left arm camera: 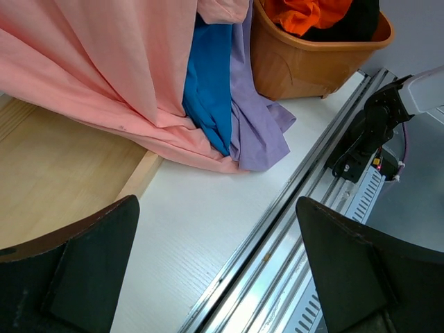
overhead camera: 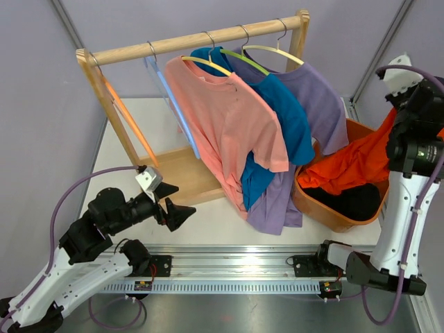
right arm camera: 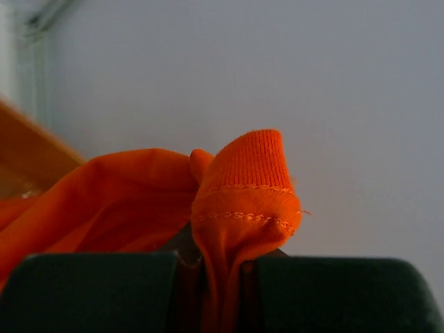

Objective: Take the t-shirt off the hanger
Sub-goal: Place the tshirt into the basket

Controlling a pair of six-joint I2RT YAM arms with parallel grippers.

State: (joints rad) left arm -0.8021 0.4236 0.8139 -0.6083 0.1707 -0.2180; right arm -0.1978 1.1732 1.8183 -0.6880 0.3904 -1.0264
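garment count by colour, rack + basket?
pink t-shirt: 1, on the rack
blue t-shirt: 1, on the rack
purple t-shirt: 1, on the rack
orange t-shirt: 1, pinched in the right hand, trailing into the basket
black garment: 1, in the basket, kind unclear
Total: 5
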